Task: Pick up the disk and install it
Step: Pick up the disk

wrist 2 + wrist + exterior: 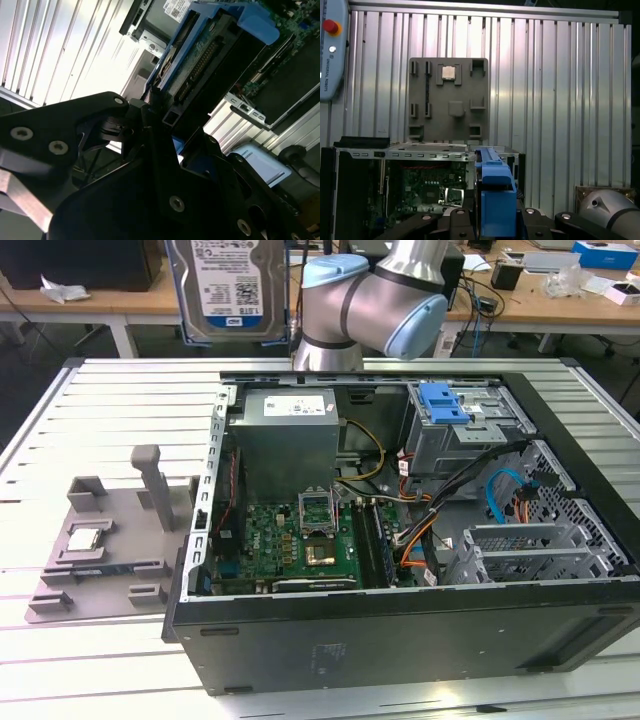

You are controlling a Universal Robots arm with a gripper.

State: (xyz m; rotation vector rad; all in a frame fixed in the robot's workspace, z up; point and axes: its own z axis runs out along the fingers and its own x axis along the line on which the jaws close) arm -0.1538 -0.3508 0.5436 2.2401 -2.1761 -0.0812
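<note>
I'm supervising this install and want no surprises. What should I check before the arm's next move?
1. Grip on disk: ok, the pincer is shut on its blue-framed edge.
2. Disk clear of obstacles: ok, it hangs high, apart from the case.
3. Case open: ok, its side is off and the cage is exposed.
4. Cage bay free: cannot tell.
5. Cables clear of the cage: not ok, a black bundle crosses right in front of it.
</note>
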